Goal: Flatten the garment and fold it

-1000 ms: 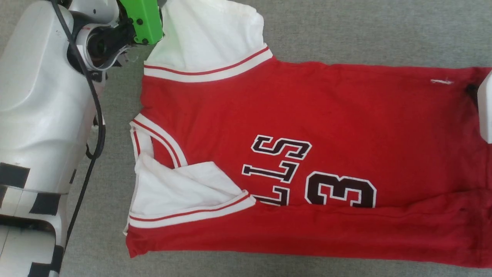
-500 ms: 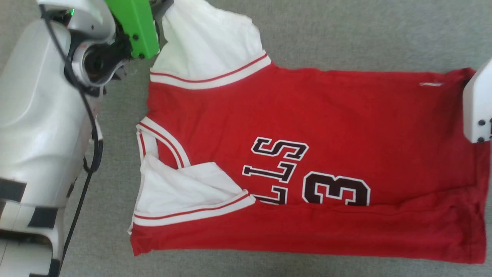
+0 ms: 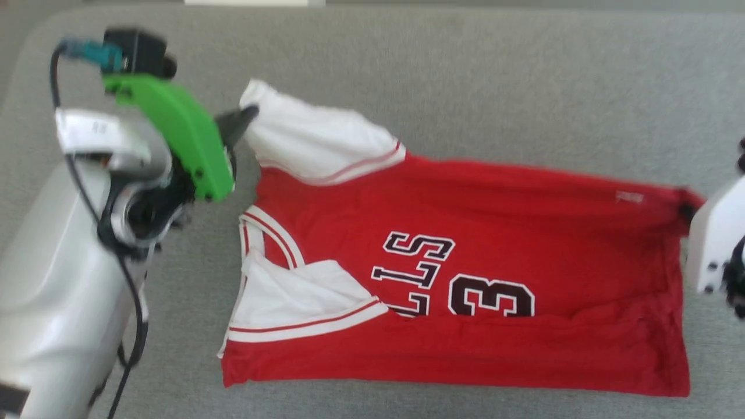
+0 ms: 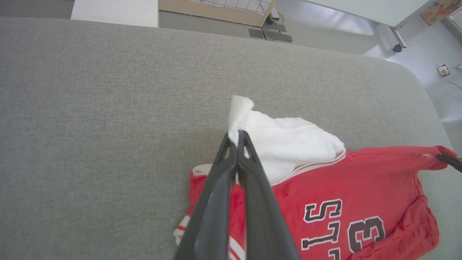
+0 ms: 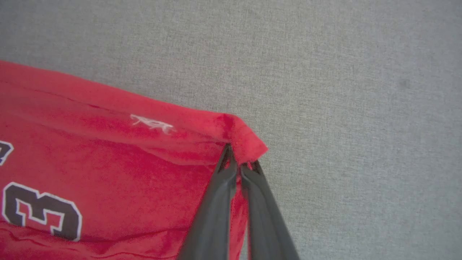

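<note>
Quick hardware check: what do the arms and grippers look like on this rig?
Left gripper and right gripper: two long, slim dark-grey fingers with triangular cut-outs near the tips. Left forearm: glossy pale-grey shell, bright green bracket at the wrist, black cable alongside, teal connector. Right wrist: white housing with dark screw holes.

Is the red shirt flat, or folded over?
Partly folded: the jersey has its near side doubled over part of the 3, and one white sleeve lies on its front.

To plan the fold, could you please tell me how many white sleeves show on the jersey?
2: one sleeve at the far shoulder, pinched by the left gripper; the other sleeve lies folded onto the red front.
</note>
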{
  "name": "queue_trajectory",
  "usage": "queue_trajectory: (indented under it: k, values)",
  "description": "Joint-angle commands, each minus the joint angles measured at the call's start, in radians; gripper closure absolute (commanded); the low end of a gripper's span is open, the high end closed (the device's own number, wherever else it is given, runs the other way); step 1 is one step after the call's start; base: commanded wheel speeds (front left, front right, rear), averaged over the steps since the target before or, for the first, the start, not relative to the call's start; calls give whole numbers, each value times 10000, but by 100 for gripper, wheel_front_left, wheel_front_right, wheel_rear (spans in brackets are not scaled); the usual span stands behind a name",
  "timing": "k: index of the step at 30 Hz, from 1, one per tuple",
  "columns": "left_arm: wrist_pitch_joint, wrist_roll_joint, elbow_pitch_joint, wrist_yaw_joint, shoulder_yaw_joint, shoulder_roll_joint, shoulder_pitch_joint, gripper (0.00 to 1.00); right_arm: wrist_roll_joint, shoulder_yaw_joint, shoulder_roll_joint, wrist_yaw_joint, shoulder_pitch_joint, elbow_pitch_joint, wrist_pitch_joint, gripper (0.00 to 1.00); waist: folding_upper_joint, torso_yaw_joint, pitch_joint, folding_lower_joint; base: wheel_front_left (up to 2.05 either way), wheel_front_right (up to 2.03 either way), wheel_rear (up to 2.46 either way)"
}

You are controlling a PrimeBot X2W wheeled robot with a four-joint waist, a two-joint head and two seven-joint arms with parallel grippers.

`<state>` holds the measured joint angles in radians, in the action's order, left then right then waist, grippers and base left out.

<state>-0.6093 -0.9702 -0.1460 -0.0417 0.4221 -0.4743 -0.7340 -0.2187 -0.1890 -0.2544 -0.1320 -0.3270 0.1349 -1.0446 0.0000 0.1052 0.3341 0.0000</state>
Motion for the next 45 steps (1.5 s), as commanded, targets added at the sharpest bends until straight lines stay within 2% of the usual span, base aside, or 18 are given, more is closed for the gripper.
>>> queue_trajectory:
  k: [1, 7, 17, 22, 29, 30, 31, 32, 33, 34, 39, 43, 45]
  values:
    - [121, -42, 271, -184, -114, -162, 464, 100, -59, -14, 23, 13, 311, -68, 94, 100, 0, -25, -896, 0, 0, 0, 0]
    - [368, -352, 1386, -831, -346, -320, 2270, 100, -238, -57, 231, 13, 1205, -344, 176, 100, 0, -99, -1441, 0, 0, 0, 0]
    - [1020, -904, 2518, -1671, -670, -146, 5030, 100, -264, -21, 435, 13, 2170, -805, 327, 100, 0, -226, -1656, 0, 0, 0, 0]
    - [1234, -1178, 2242, -2002, -814, -27, 6091, 100, -218, 193, 603, 13, 2495, -1145, 541, 100, 0, -310, -1684, 0, 0, 0, 0]
    - [1255, -1314, 1484, -2339, -888, 10, 6660, 100, -136, 423, 721, 13, 2695, -1529, 855, 100, 0, -425, -1820, 0, 0, 0, 0]
    - [1276, -1286, 1404, -2407, -913, -29, 6722, 100, -140, 437, 706, 13, 2676, -1558, 984, 33, 0, -458, -1879, 0, 0, 0, 0]
    - [1287, -1281, 1361, -2441, -928, -46, 6767, 100, -130, 450, 657, 13, 2680, -1592, 1063, 0, 0, -472, -1945, 0, 0, 0, 0]
    - [1338, -1310, 1340, -2478, -990, -32, 6810, 99, -157, 433, 611, 13, 2701, -1637, 1121, 0, 0, -478, -2033, 0, 0, 0, 0]
    - [1360, -1277, 1328, -2518, -1006, -71, 6849, 70, -198, 384, 600, 13, 2705, -1658, 1174, 0, 0, -495, -2117, 0, 0, 0, 0]
    - [1363, -1201, 1327, -2570, -993, -150, 6898, 0, -228, 346, 556, 13, 2710, -1657, 1251, 0, 0, -509, -2216, 0, 0, 0, 0]
    - [1314, -1059, 1492, -2847, -1037, -373, 7033, 0, -551, 88, 382, 13, 2860, -1512, 1339, 0, 0, -514, -2628, 0, 0, 0, 0]
    - [1465, -636, 1888, -3168, -1207, -794, 6876, 0, -991, -463, 278, 13, 2978, -1056, 1096, 0, 0, -472, -2694, 0, 0, 0, 0]
    - [1981, -376, 2207, -3039, -1452, -909, 6599, 0, -1100, -826, 231, 13, 2947, -782, 985, 0, 0, -452, -2626, 0, 0, 0, 0]
